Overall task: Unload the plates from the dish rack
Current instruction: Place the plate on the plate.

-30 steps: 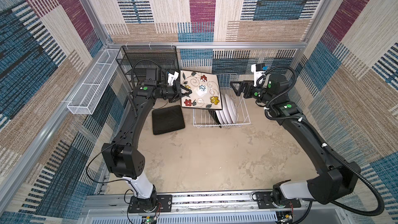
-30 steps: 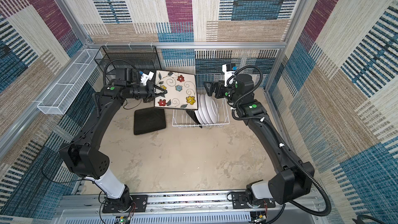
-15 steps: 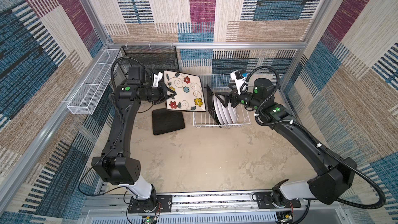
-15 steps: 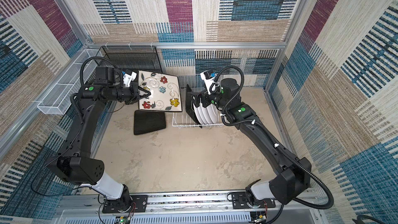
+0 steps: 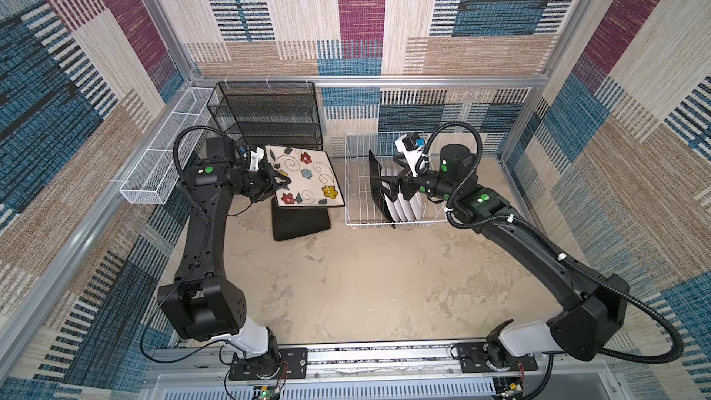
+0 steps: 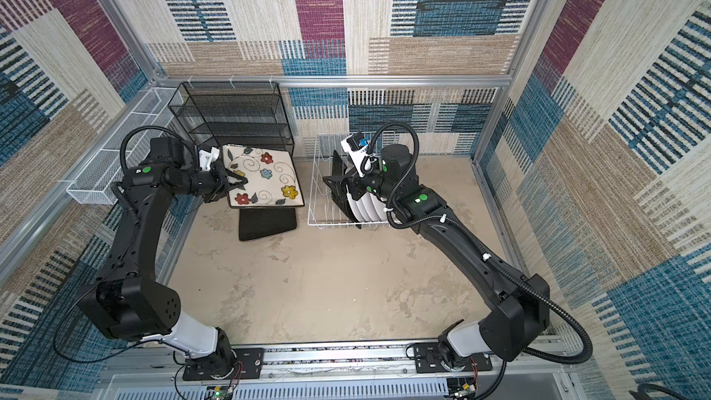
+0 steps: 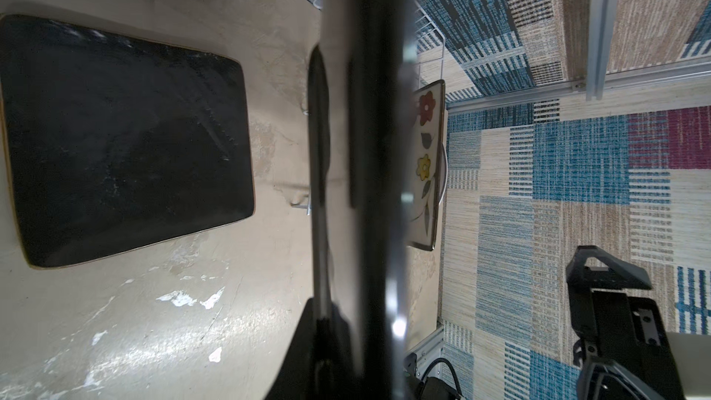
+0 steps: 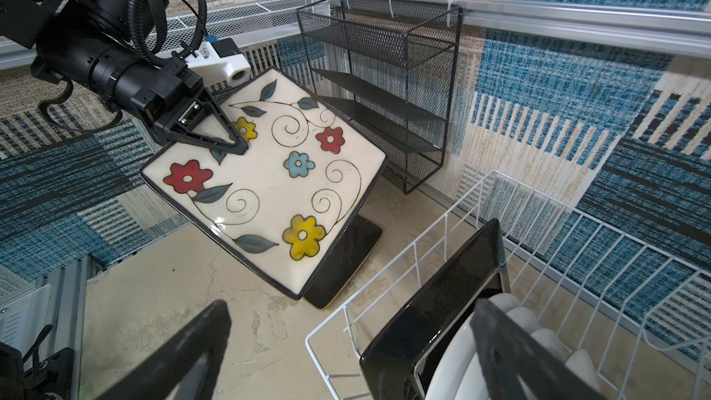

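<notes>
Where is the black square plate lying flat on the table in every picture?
In a top view: black square plate on the tabletop, partly hidden under the flowered square plate, left of the white wire dish rack.
In a top view: black plate, same place.
Left wrist view: black plate whole, uncovered.
Right wrist view: black plate, only a corner, beneath the flowered plate.
Shared landmark: black mesh shelf unit.

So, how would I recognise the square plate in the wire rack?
Find the white wire rack beside the black mesh shelf at the back. Of the plates standing inside, the square plate is nearest that shelf. It alone shows a black back; the round plates beside it are white.
</notes>
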`<act>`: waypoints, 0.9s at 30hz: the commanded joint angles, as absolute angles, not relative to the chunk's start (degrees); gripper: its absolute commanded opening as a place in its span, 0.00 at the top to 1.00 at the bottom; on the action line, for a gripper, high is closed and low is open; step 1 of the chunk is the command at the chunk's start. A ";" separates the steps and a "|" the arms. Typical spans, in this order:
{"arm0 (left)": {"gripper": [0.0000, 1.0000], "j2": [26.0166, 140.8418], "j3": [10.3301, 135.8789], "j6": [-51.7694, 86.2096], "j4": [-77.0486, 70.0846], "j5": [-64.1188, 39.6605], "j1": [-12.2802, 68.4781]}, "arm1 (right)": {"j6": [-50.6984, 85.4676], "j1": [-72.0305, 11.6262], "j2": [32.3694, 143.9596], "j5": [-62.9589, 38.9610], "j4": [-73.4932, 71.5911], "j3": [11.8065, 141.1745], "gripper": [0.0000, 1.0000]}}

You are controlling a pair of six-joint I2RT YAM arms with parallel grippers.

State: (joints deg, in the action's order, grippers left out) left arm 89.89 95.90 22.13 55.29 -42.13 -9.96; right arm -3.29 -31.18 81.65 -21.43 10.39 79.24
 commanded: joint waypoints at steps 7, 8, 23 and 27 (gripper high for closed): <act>1.00 89.81 88.67 19.22 44.69 -48.14 -12.67 | -5.19 -32.26 82.90 -21.87 10.73 80.00 0.00; 1.00 89.89 87.54 19.57 43.33 -48.48 -12.94 | -5.24 -32.35 83.07 -21.97 10.56 79.94 0.00; 1.00 97.32 83.83 14.87 41.03 -46.14 -13.88 | -5.89 -32.74 83.17 -21.27 10.46 79.64 0.00; 1.00 100.21 84.32 14.52 40.15 -46.44 -14.46 | -5.80 -32.79 82.93 -21.03 10.09 79.19 0.00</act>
